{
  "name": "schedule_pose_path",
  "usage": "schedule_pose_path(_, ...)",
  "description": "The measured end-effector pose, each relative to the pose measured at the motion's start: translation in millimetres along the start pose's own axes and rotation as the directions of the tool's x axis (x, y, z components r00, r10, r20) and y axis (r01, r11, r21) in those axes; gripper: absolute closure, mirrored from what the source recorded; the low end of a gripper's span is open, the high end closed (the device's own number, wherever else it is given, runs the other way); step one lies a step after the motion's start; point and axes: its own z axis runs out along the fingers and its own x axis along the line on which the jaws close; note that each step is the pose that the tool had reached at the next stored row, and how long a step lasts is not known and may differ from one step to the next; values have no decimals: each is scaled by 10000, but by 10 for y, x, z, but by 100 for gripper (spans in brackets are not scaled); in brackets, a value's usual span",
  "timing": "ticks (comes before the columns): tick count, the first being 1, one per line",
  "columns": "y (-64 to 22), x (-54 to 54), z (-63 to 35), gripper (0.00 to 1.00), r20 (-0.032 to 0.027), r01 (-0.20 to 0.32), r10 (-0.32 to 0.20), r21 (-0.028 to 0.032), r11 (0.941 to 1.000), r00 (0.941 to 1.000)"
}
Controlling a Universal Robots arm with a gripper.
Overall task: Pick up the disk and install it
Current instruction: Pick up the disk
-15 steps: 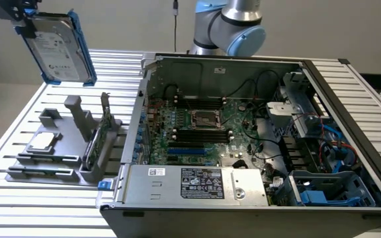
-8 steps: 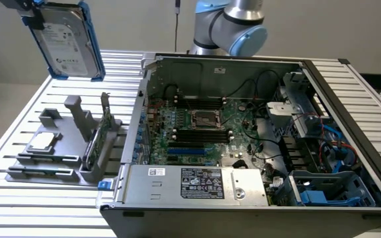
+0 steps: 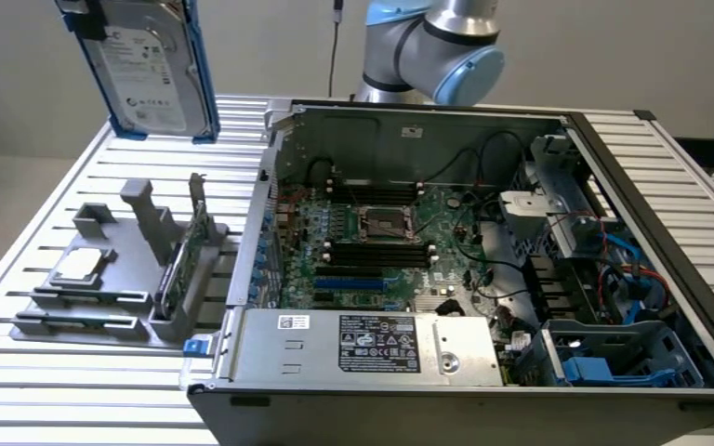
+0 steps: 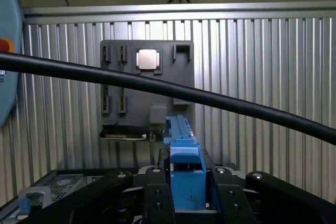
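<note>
The fingers (image 4: 155, 195) are clamping the disk (image 3: 149, 63) by its blue carrier. One black finger is pressing on each side of the plastic frame, so they are standing partway closed with the carrier filling the gap.

The disk is hanging upright in the air, lifted well above the bench (image 3: 34, 390), over its far edge toward the exterior view's left. Its labelled face is turning toward the exterior camera. The arm (image 3: 438, 51) is reaching in from behind the far edge.

Under the disk, bare slats are lying open between the far edge and the grey holder (image 3: 97, 297). The holder is sitting near the bench's edge at the exterior view's left. It is carrying a square silver chip (image 3: 78, 268) and an upright green card (image 3: 178, 269).

Just beside the holder, the open computer case (image 3: 431, 110) is taking up the middle of the bench. Its side wall is standing close to the card. A blue bay (image 3: 617, 358) is lying open in the case's near corner at the exterior view's right.

In the wrist view, a black cable (image 4: 236, 106) is crossing in front of the fingers.

The disk's white label is carrying dark print too small to read. The white label on the power supply (image 3: 370, 346) is showing rows of marks, also unreadable.
</note>
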Motion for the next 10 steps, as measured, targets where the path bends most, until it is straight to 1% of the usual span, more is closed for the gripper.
schedule_pose_path(4, -160, 37, -56, 67, -2, -1, 1, -53, 10000, 10000)
schedule_pose_path(8, -331, 97, -75, 67, -8, -3, 3, -110, 9999, 10000)
schedule_pose_path(10, -412, 134, -80, 67, -16, -4, 4, -123, 9999, 10000)
